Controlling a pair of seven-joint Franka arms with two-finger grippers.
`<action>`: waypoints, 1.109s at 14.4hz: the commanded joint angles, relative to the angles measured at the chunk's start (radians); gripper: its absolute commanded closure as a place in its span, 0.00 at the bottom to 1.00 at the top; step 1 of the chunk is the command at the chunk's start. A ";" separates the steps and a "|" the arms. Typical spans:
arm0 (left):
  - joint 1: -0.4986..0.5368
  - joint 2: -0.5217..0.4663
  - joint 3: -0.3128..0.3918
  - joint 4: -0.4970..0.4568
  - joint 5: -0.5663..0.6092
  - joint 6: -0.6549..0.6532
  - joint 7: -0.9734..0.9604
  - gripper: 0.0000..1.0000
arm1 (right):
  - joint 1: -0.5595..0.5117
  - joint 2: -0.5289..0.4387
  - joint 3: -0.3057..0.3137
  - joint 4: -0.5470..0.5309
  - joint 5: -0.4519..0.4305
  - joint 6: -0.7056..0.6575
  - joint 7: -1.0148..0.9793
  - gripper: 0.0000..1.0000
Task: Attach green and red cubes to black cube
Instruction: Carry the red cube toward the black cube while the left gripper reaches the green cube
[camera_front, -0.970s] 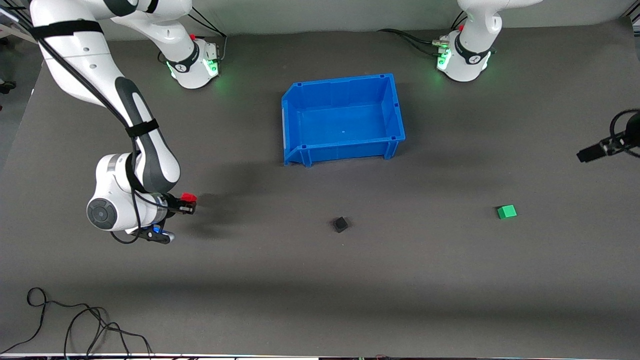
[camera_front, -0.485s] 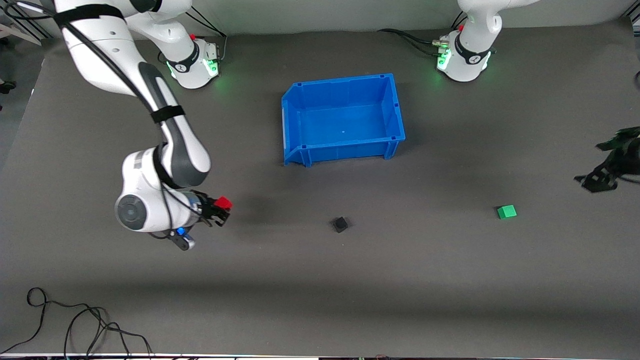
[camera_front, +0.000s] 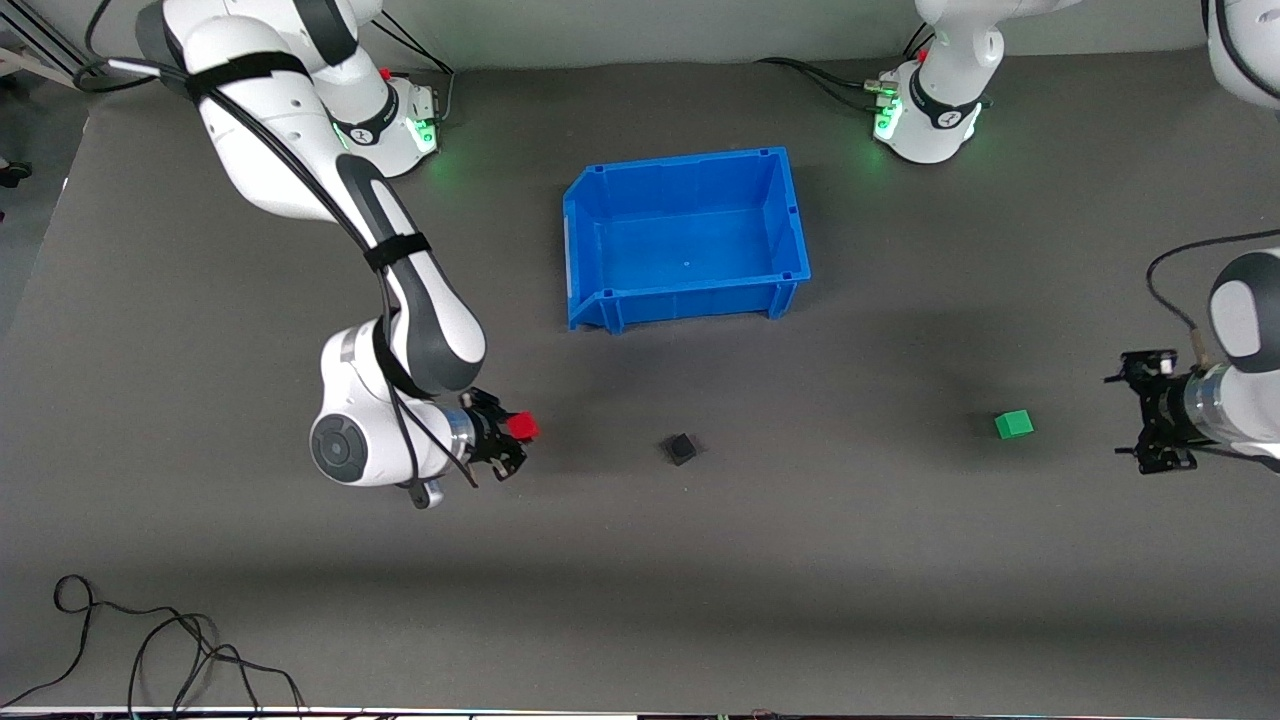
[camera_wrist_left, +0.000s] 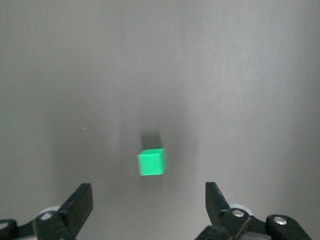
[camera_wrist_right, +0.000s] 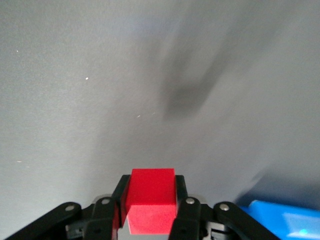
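The black cube (camera_front: 681, 448) sits on the dark mat, nearer the front camera than the blue bin. My right gripper (camera_front: 512, 437) is shut on the red cube (camera_front: 520, 426) and holds it well above the mat, beside the black cube toward the right arm's end; the red cube also shows between the fingers in the right wrist view (camera_wrist_right: 150, 200). The green cube (camera_front: 1013, 424) lies toward the left arm's end. My left gripper (camera_front: 1135, 412) is open and empty beside it; the left wrist view shows the green cube (camera_wrist_left: 151, 162) ahead of the spread fingertips (camera_wrist_left: 82, 197).
A blue bin (camera_front: 790, 215) stands empty at mid-table, farther from the front camera than the cubes. A loose black cable (camera_front: 150, 640) lies at the near corner toward the right arm's end.
My right gripper has carried the red cube toward the black cube. My left arm has swung in from the table's edge and its gripper now sits close to the green cube.
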 joint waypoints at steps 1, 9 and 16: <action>0.004 -0.007 0.005 -0.091 -0.008 0.144 -0.191 0.00 | 0.043 0.067 -0.009 0.067 0.038 0.080 0.148 0.91; -0.019 0.048 0.007 -0.281 0.043 0.306 -0.236 0.00 | 0.143 0.243 0.058 0.195 0.043 0.384 0.479 0.91; -0.032 0.058 0.007 -0.415 0.096 0.505 -0.233 0.04 | 0.146 0.294 0.084 0.258 0.043 0.420 0.515 0.91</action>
